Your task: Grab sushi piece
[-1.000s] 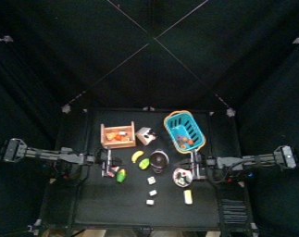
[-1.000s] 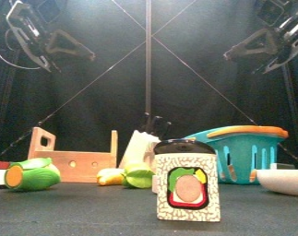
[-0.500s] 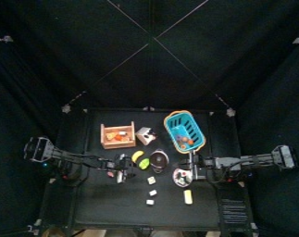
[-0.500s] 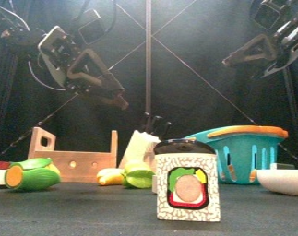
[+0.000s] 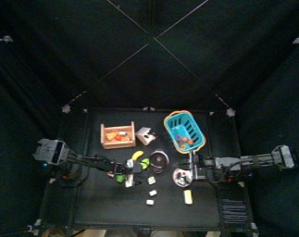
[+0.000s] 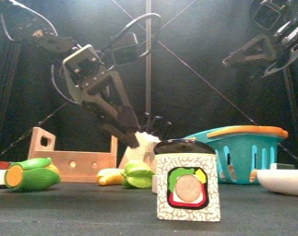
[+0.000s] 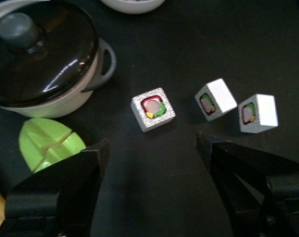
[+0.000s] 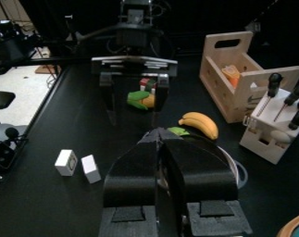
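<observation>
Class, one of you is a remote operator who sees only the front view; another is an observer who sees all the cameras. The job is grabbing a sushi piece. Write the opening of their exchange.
Operator: From the front I see one sushi piece. Are there more?
Observer: Yes, three. The left wrist view shows a lone sushi piece, with a middle sushi piece and an end sushi piece close together beside it.
Operator: Is the left gripper ready to grab?
Observer: The left gripper is open and holds nothing.
</observation>
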Controlling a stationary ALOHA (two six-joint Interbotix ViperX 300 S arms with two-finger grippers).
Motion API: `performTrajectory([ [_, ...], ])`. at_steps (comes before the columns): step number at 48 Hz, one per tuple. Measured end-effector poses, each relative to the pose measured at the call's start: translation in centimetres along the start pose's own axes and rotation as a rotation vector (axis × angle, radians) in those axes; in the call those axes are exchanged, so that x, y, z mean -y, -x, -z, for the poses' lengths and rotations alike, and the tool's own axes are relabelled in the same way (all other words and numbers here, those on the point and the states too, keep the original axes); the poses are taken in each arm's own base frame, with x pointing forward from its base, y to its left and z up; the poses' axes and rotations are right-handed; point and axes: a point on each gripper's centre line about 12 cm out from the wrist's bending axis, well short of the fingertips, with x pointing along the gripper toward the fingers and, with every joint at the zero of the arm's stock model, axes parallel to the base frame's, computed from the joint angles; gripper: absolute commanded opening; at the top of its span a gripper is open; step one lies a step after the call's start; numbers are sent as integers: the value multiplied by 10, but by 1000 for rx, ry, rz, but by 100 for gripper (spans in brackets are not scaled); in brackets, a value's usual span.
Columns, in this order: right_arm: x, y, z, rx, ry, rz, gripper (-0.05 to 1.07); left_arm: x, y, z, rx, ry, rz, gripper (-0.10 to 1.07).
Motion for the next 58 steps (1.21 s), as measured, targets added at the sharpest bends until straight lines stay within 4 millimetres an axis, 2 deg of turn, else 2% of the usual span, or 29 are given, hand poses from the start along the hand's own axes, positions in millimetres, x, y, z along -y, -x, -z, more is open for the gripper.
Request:
performTrajectory([
  [10, 0, 1, 4, -11, -4, 0, 1, 0, -15, -8, 3, -13, -2, 103],
  [35, 0, 1, 6, -15, -5, -1, 1, 1, -52, -7, -34, -11, -3, 103],
  [50, -1, 2, 6, -14, -2, -4, 1, 0, -61, 1, -69, -12, -6, 102],
  [58, -1, 2, 6, -14, -2, -5, 1, 0, -63, 1, -70, -15, -6, 95],
])
